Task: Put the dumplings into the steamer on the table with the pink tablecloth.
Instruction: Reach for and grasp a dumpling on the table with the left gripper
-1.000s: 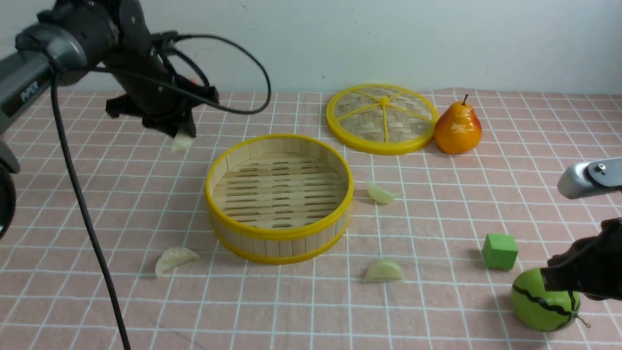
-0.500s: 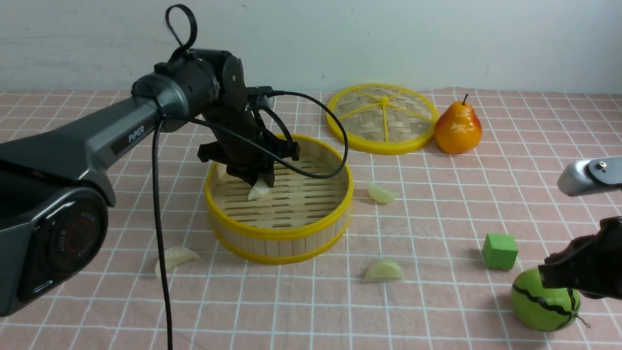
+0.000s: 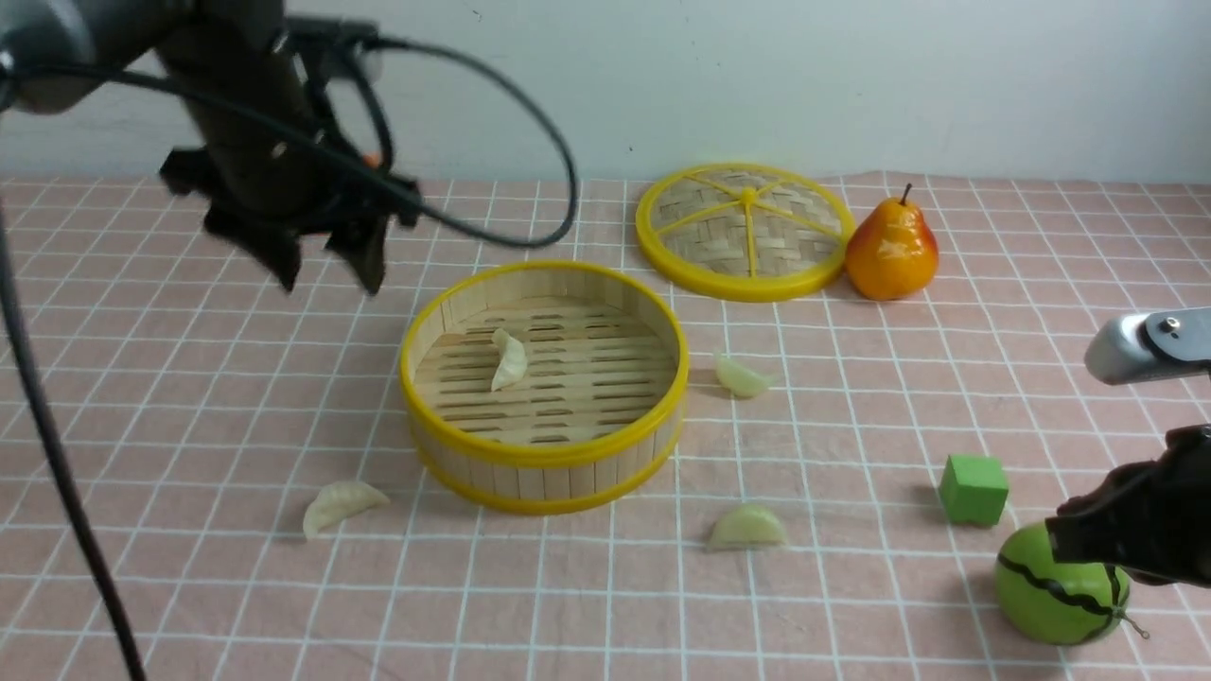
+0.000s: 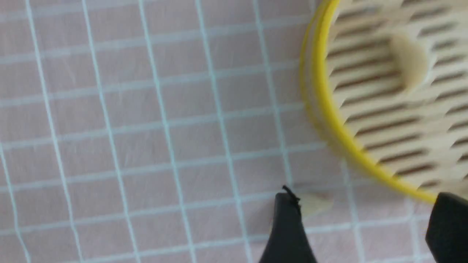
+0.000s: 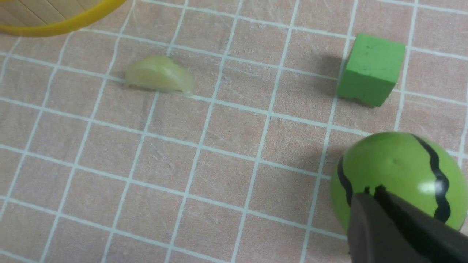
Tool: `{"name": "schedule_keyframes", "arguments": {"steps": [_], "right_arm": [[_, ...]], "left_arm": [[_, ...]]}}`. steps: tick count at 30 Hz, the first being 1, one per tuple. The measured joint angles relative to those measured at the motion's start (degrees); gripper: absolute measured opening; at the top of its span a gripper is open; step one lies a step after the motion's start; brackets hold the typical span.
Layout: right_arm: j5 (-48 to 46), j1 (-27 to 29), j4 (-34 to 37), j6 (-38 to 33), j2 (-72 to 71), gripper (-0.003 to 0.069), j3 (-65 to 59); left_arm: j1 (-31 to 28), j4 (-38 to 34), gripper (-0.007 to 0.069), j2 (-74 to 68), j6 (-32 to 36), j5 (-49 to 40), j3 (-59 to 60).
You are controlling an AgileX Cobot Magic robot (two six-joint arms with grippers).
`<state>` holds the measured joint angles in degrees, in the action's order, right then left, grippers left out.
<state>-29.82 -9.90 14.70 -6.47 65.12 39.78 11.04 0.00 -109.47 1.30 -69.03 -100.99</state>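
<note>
Lying in the steamer (image 3: 544,456), one dumpling (image 3: 509,360), long axis near-to-far.

Tablecloth (image 3: 851,426): pink, thin white grid.
Steamer (image 3: 544,454): pale wood slats, yellow rims.
Lid (image 3: 743,232): tan weave, yellow rim and spokes.
Dumplings (image 3: 508,359): glossy cream, faint green.
Pear (image 3: 891,248): orange-yellow, red blush.
Cube (image 3: 974,489): plain green.
Ball (image 3: 1055,596), near right corner: green, wavy black stripes.

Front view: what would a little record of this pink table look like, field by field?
steamer: holds one dumpling on its slats
loose dumplings: three on the pink tablecloth, around the steamer
lid: flat behind steamer, beside pear
left hand: open, empty, raised left of steamer
right hand: shut, empty, by the green striped ball
</note>
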Motion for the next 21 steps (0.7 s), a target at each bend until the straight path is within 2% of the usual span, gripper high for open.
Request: {"name": "schedule_keyframes", "arguments": {"steps": [3,6,8,12,13,16,18,21], "right_arm": [[0.0,0.0,1.2,0.0,0.0,0.0014,0.0],[0.1,0.0,1.9,0.0,0.0,0.0014,0.0],[0.1,0.0,1.9,0.0,0.0,0.0014,0.0],[0.1,0.0,2.5,0.0,0.0,0.0014,0.0],[0.2,0.0,3.0,0.0,0.0,0.0014,0.0],[0.6,0.0,3.4,0.0,0.0,0.0014,0.0],[0.6,0.0,3.4,0.0,0.0,0.0014,0.0],[0.7,0.0,3.6,0.0,0.0,0.0019,0.0]], "left_arm": [[-1.2,-1.2,0.0477,-0.8,9.1,6.4,11.2],[-1.2,-2.3,0.0478,-3.0,18.5,12.9,17.2],[-1.1,-2.6,0.047,-4.8,21.2,15.0,18.7],[-1.1,-2.5,0.0397,-7.5,20.1,16.6,19.0],[-1.1,-2.5,0.0325,-7.7,17.9,16.6,18.8],[-1.2,-2.4,0.0181,-7.6,12.7,14.7,18.4],[-1.2,-2.6,0.0188,-7.3,10.8,12.3,18.2],[-1.0,-3.8,0.0199,-3.4,7.6,3.1,17.3]]}}
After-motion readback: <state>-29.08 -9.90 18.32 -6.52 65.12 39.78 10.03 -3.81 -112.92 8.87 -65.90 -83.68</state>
